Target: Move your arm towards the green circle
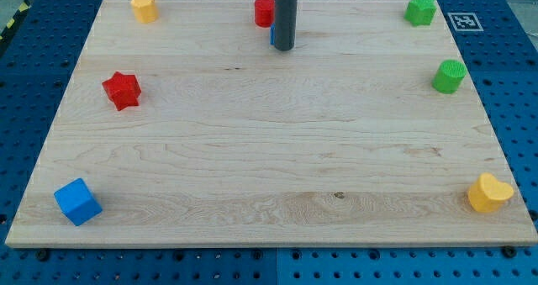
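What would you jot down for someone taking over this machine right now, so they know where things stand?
My tip rests near the board's top edge at its middle, beside the red block, with a sliver of a blue block at the rod's left.
The green circle sits near the view's right edge, below the green star.
Done: nothing visible; the tip is far from the circle.
Left: slide rightward across bare wooden board to reach it.

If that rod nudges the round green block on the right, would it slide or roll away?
Probably slide: the green circle stands on a flat end on the smooth wooden board. It looks small, rigid and likely light. My tip is far to its left, near the top edge.
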`<state>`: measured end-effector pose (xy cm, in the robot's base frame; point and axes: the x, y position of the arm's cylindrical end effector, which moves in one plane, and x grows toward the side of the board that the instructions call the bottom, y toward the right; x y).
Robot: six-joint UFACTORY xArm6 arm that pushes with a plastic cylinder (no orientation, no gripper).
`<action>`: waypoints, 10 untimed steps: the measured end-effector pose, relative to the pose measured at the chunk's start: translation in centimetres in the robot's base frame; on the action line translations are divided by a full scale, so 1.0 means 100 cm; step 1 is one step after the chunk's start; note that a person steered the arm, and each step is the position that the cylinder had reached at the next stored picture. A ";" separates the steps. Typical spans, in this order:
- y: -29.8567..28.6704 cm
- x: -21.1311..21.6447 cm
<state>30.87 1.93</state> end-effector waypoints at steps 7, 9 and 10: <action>-0.088 0.168; 0.078 0.157; 0.183 0.156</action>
<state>46.49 20.27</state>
